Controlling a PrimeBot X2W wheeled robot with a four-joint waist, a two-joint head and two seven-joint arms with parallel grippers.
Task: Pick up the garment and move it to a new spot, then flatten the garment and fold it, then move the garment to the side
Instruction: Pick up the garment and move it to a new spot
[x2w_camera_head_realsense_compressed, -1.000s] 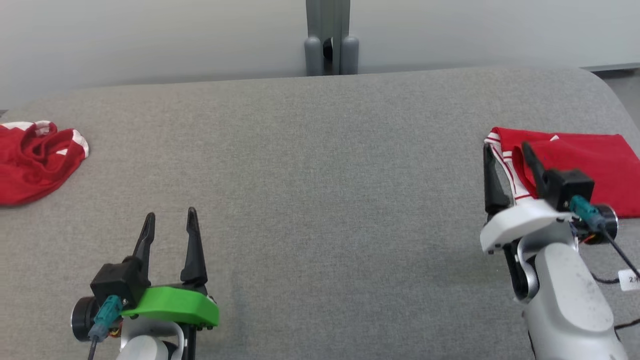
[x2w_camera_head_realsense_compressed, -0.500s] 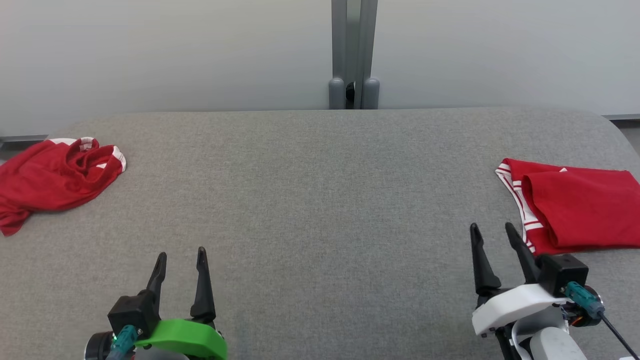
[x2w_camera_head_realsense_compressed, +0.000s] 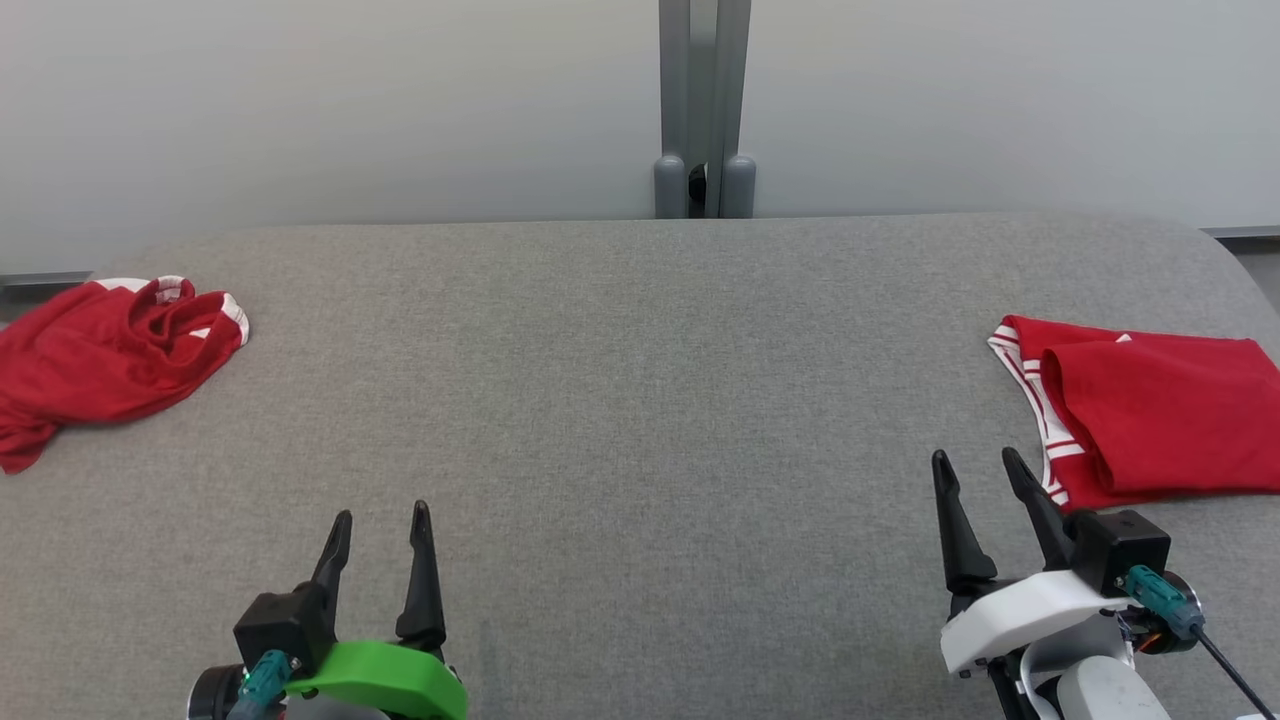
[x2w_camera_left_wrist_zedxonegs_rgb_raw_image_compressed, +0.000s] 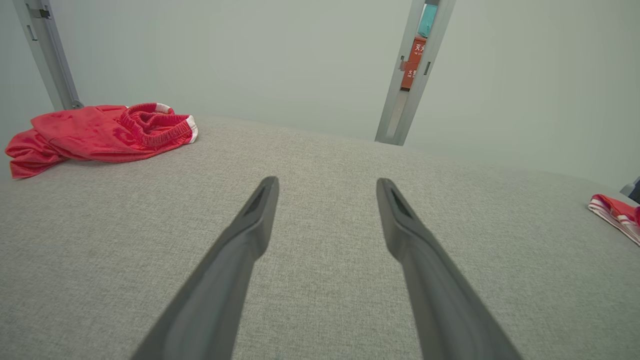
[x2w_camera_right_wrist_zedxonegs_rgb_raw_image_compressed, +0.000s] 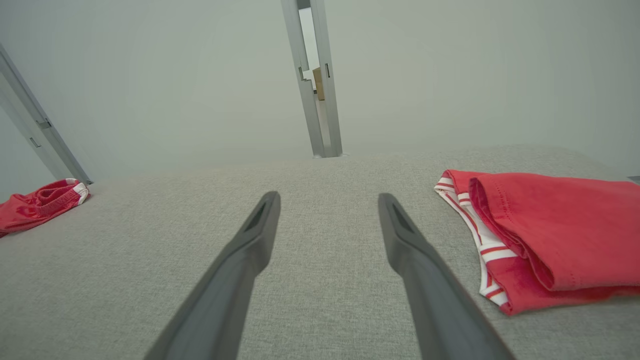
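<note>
Both claws spread and empty, right claw (x2w_camera_head_realsense_compressed: 975, 455) just beside the folded garment (x2w_camera_head_realsense_compressed: 1160, 420), left claw (x2w_camera_head_realsense_compressed: 381, 510) well apart.

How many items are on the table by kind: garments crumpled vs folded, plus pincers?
crumpled red garment: 1
folded red garment: 1
open pincers, nothing held: 2 (left pincer, right pincer)
Total: 4
</note>
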